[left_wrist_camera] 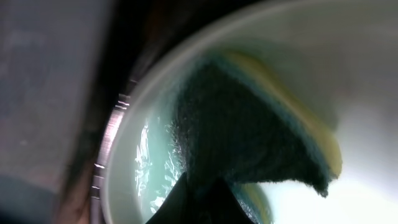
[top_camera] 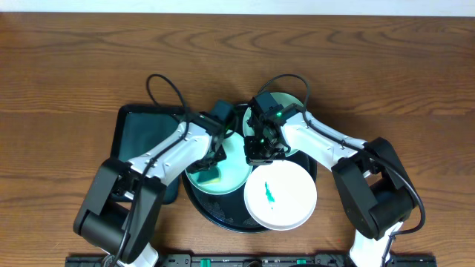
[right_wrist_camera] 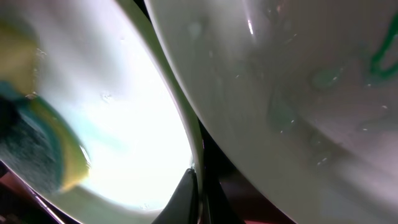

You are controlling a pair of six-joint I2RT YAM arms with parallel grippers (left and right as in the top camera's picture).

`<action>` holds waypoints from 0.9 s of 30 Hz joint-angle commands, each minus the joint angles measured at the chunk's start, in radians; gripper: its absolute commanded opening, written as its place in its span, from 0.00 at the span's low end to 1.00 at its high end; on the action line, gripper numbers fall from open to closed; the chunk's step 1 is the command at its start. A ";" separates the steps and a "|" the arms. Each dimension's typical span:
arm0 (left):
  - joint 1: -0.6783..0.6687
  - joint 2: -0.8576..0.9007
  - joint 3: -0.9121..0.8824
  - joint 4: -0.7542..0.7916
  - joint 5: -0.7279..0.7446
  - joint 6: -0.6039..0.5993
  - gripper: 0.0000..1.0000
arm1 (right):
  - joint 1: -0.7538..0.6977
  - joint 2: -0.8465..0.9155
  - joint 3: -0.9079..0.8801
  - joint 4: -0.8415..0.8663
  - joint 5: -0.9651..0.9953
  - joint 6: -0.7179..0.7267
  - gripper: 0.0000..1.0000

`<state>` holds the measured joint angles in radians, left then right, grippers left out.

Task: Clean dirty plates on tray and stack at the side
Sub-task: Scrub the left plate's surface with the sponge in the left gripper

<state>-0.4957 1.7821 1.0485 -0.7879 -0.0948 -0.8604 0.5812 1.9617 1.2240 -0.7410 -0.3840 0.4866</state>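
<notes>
A pale mint plate [top_camera: 231, 172] lies on the left part of the round black tray [top_camera: 214, 216]. My left gripper [top_camera: 211, 163] is shut on a yellow-and-green sponge [top_camera: 203, 176] and presses it onto this plate; the left wrist view shows the sponge's dark scouring face [left_wrist_camera: 249, 137] on the wet plate [left_wrist_camera: 140, 168]. My right gripper [top_camera: 260, 153] is shut on the plate's right rim [right_wrist_camera: 198, 149]. A white plate [top_camera: 286, 199] with a green smear [top_camera: 269, 194] lies at the tray's front right. A second mint plate [top_camera: 288, 102] sits at the back, mostly hidden by the right arm.
A smaller rectangular black tray [top_camera: 133, 130] lies to the left, under the left arm. Brown wood-grain tabletop [top_camera: 67, 81] surrounds the trays. In the right wrist view the white plate [right_wrist_camera: 298, 93] overlaps the mint plate's edge.
</notes>
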 commanded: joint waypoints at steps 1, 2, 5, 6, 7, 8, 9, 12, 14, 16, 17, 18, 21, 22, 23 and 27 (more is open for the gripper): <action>0.062 0.074 -0.069 -0.029 -0.253 -0.089 0.07 | -0.004 0.013 0.002 -0.014 0.051 -0.012 0.01; 0.062 0.074 -0.067 -0.021 -0.238 -0.083 0.07 | -0.004 0.013 0.002 -0.014 0.051 -0.012 0.01; 0.061 0.074 -0.064 0.055 -0.103 0.062 0.07 | -0.004 0.013 0.003 -0.009 0.051 -0.012 0.01; 0.061 0.074 -0.064 0.091 -0.038 0.135 0.07 | -0.004 0.013 0.003 -0.007 0.051 -0.012 0.01; 0.061 0.074 -0.064 0.134 0.057 0.224 0.07 | -0.004 0.013 0.003 -0.005 0.051 -0.012 0.01; 0.061 0.074 -0.064 0.164 0.139 0.275 0.07 | -0.004 0.013 0.003 -0.003 0.051 -0.012 0.01; 0.061 0.074 -0.064 0.188 0.221 0.313 0.07 | -0.004 0.013 0.002 -0.003 0.051 -0.012 0.01; 0.059 0.074 -0.064 0.239 0.410 0.368 0.07 | -0.004 0.013 0.003 -0.003 0.051 -0.013 0.01; 0.056 0.074 -0.064 0.270 0.512 0.393 0.07 | -0.004 0.013 0.003 -0.003 0.051 -0.013 0.01; 0.056 0.074 -0.064 0.288 0.588 0.408 0.07 | -0.004 0.013 0.003 -0.003 0.051 -0.013 0.01; 0.056 0.074 -0.064 0.296 0.629 0.427 0.07 | -0.004 0.013 0.003 -0.003 0.051 -0.013 0.01; 0.056 0.074 -0.064 0.302 0.665 0.440 0.07 | -0.004 0.013 0.003 -0.003 0.051 -0.013 0.01; 0.056 0.074 -0.064 0.323 0.759 0.466 0.07 | -0.004 0.013 0.003 -0.003 0.051 -0.013 0.01; 0.056 0.074 -0.064 0.328 0.780 0.473 0.07 | -0.004 0.013 0.003 -0.003 0.051 -0.013 0.01; 0.056 0.074 -0.064 0.336 0.796 0.476 0.07 | -0.004 0.013 0.003 -0.003 0.050 -0.013 0.01; 0.062 0.073 -0.064 0.354 0.790 0.468 0.07 | -0.004 0.013 0.003 -0.003 0.050 -0.013 0.01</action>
<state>-0.4152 1.8236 1.0119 -0.4358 0.5671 -0.4164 0.5701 1.9606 1.2278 -0.7536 -0.3592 0.5083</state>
